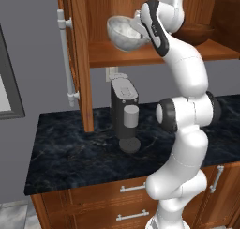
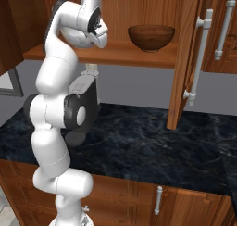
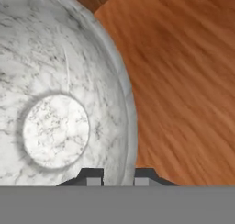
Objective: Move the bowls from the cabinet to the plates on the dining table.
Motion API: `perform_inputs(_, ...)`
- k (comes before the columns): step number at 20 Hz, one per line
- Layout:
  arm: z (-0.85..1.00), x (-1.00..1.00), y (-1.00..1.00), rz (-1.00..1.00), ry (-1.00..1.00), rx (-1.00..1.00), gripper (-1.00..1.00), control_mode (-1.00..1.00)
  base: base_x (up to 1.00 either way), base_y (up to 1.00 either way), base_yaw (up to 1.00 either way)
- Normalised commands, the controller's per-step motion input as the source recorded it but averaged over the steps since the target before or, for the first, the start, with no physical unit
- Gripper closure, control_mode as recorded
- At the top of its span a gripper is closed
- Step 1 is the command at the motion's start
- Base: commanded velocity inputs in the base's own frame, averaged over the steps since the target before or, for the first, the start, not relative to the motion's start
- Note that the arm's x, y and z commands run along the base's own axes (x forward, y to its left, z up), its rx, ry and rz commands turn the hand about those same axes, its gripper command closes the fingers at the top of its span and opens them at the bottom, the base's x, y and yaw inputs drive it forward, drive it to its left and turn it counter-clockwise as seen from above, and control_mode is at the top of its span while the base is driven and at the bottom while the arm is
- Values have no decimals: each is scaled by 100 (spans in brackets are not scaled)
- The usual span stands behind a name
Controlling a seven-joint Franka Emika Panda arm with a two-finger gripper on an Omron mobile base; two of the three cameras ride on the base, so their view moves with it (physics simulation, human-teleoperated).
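The white-grey marbled bowl [image 1: 123, 33] [image 3: 55, 103] hangs tilted just above the left part of the cabinet shelf [image 1: 117, 54] [image 2: 134, 53]. My gripper [image 1: 139, 28] [image 3: 118, 177] is shut on its rim, one fingertip inside the bowl and one outside. In the right base view my arm hides most of this bowl [image 2: 74, 39]. The glossy reddish-brown bowl [image 1: 197, 33] [image 2: 151, 36] stands upright on the right part of the same shelf, apart from the gripper. The plates and the dining table are out of view.
Both cabinet doors stand open, one to the left [image 1: 79, 59], one to the right [image 2: 185, 58], with long silver handles [image 1: 65, 59] [image 2: 199, 58]. Below the shelf a dark coffee machine [image 1: 124, 110] [image 2: 85, 88] stands on the black marble counter [image 1: 70, 148] [image 2: 152, 146], above wooden drawers [image 1: 133, 188].
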Motion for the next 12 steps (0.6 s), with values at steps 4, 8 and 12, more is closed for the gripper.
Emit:
perform_inputs(4,8,-29,-11,0,1,-4,100,-100,0,0,0)
perform_inputs(8,35,-8,0,0,0,-1,100,-100,0,0,0)
perform_inputs(12,24,-15,0,0,0,0,100,-100,0,0,0)
